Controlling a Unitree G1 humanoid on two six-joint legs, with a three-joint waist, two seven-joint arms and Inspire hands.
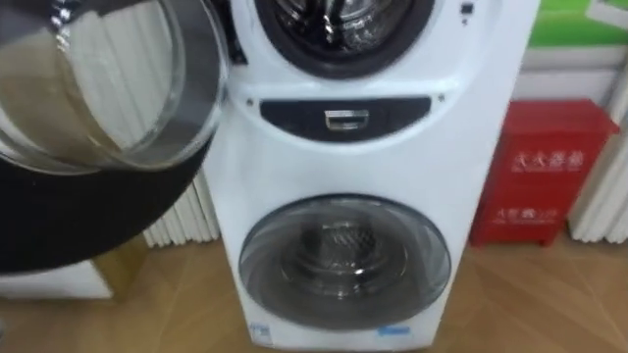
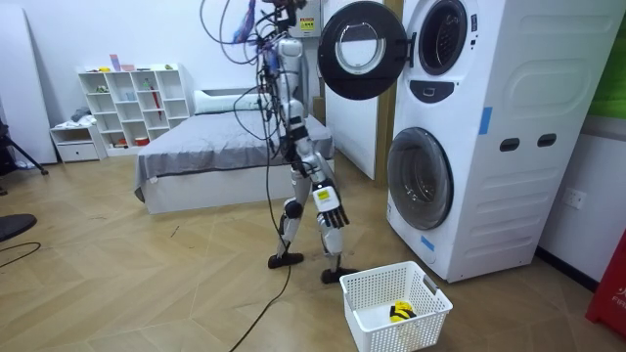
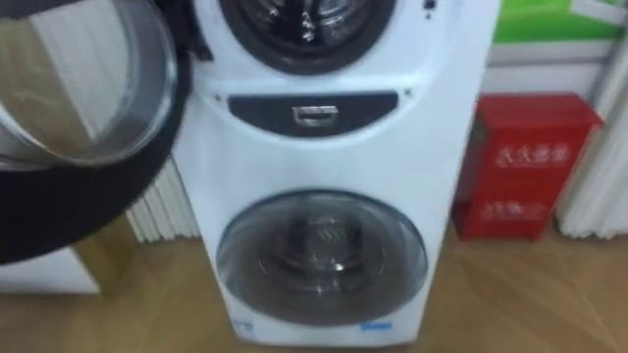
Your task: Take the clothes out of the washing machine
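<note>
Room view shows the upper door [image 2: 357, 49] open and a basket [image 2: 377, 279] by the washer [image 2: 489, 147] holding one yellow item [image 2: 401, 312], so picking seems barely begun; clothes in the drum [image 1: 339, 25] are unclear, and the hands grasp nothing, but I cannot tell how near the drum they are.

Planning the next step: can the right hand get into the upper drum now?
Probably yes: the upper door stands open, nothing blocks the drum, but the right hand hangs low.
</note>
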